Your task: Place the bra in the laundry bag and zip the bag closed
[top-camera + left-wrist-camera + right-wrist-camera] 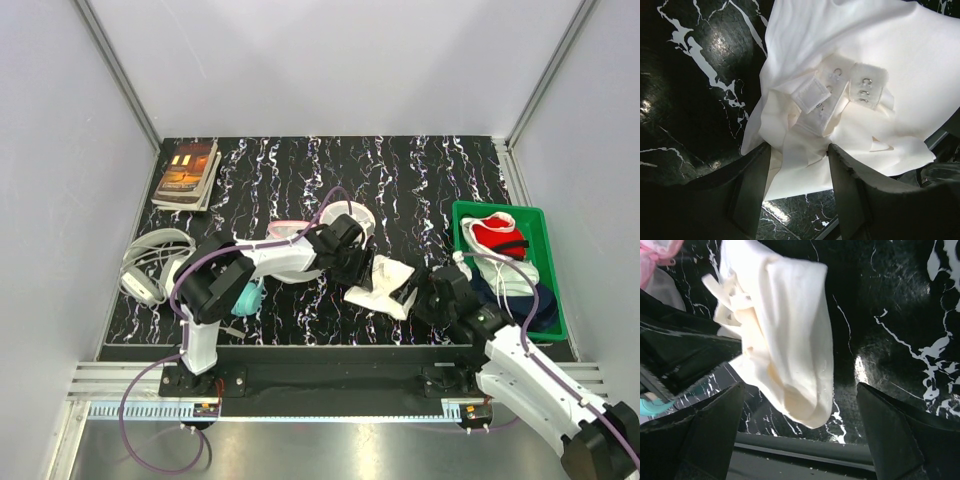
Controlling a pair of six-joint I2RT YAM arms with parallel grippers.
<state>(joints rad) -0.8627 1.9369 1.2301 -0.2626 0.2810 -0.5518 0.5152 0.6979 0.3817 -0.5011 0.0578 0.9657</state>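
Note:
The bra [385, 285] is a limp cream-white garment, not black, with hook-and-eye tabs [860, 87]. It lies bunched on the marbled table near the front edge. My left gripper [362, 268] is part open around a gathered fold of the bra [840, 115], which passes between the gripper's fingers [799, 147]. My right gripper [428, 296] stands wide open at the right edge of the cloth. The bra's near end lies between the right gripper's spread fingers [800, 386] without touching them. The laundry bag [360, 213], white mesh with pink trim [655, 250], lies behind the left gripper.
A green bin [552, 270] at the right holds red and white clothes. Books [187, 172] lie at the back left, white headphones [150, 265] at the left edge, and a teal object [247, 298] beside the left arm. The table's front edge runs just below the grippers.

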